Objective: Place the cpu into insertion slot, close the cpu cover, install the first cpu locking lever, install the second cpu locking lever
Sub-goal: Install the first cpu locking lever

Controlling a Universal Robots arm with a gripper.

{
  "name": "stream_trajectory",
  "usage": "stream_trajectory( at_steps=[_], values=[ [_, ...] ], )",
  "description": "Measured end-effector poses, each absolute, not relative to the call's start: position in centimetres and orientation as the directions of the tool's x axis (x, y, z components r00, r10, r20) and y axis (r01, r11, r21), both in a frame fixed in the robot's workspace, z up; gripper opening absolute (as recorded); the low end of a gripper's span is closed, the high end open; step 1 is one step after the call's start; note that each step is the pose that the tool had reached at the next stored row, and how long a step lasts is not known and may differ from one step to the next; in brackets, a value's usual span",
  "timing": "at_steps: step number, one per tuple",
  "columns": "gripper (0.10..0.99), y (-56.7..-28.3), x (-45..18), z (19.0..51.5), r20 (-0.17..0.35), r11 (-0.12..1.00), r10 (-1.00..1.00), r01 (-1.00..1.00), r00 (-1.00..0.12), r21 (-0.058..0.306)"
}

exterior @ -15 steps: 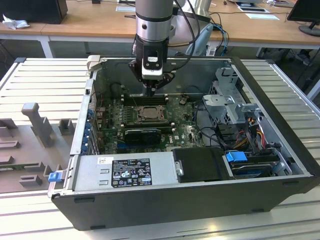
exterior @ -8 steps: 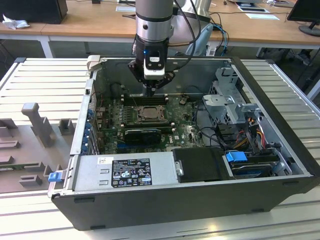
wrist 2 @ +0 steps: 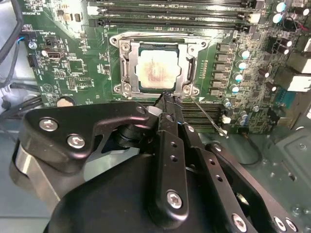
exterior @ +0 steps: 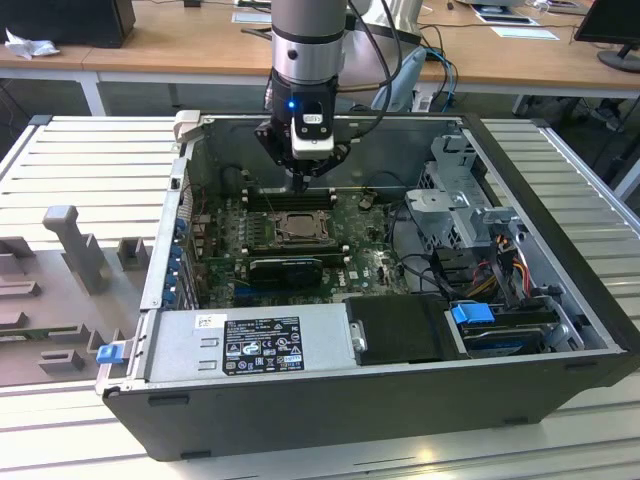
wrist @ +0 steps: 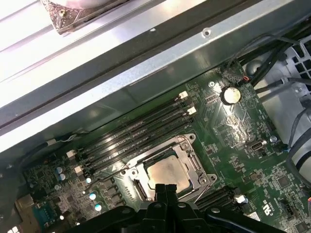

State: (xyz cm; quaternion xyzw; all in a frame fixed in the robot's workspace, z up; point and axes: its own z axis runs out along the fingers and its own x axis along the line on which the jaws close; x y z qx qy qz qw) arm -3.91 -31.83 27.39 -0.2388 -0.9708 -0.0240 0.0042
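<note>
The cpu (wrist 2: 154, 73) lies in the insertion slot (exterior: 297, 227) on the green motherboard, pale face up. The silvery cpu cover (wrist 2: 127, 70) is folded down around it, and its window frames the chip. In the first wrist view the cpu (wrist: 167, 172) and the cover (wrist: 197, 167) appear just past the fingertips. A thin wire locking lever (wrist 2: 208, 115) sticks out slanted from the socket corner nearest the gripper. My gripper (wrist 2: 167, 101) is shut, its black fingers pressed together with nothing visible between them. Its tip is above the board, clear of that corner and the lever's root. From the exterior view the gripper (exterior: 300, 183) hangs just above the socket's far edge.
Long black memory slots (wrist 2: 170, 14) run beside the socket. The open computer case has a metal wall (wrist: 146, 73) close behind the arm. A power supply (exterior: 250, 340) is at the front, a drive cage (exterior: 460, 195) with cables is on the exterior view's right, and grey fixtures (exterior: 70, 240) are outside on the left.
</note>
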Motion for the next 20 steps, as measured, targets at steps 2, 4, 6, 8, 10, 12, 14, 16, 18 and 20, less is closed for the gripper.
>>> stream_trajectory(
  at_steps=[2,4,6,8,10,12,14,16,18,20],
  values=[
    [0.106,-31.83,-3.91,27.39,0.019,0.893,0.447,0.448,-0.894,0.045],
    [0.106,-31.83,-3.91,27.38,0.019,0.906,0.420,0.421,-0.907,0.045],
    [0.106,-31.83,-3.91,27.38,0.019,0.917,0.397,0.397,-0.918,0.045],
    [0.106,-31.84,-3.91,27.39,0.019,0.928,0.370,0.371,-0.929,0.045],
    [0.106,-31.84,-3.91,27.38,0.019,0.943,0.330,0.330,-0.944,0.045],
    [0.106,-31.84,-3.91,27.38,0.019,0.955,0.293,0.293,-0.956,0.045],
    [0.106,-31.84,-3.91,27.38,0.019,0.964,0.263,0.263,-0.965,0.045],
    [0.106,-31.84,-3.91,27.38,0.019,0.972,0.231,0.231,-0.973,0.045],
    [0.106,-31.83,-3.91,27.37,0.019,0.982,0.184,0.185,-0.983,0.045],
    [0.106,-31.83,-3.91,27.36,0.019,0.989,0.142,0.143,-0.990,0.045]
  ],
)
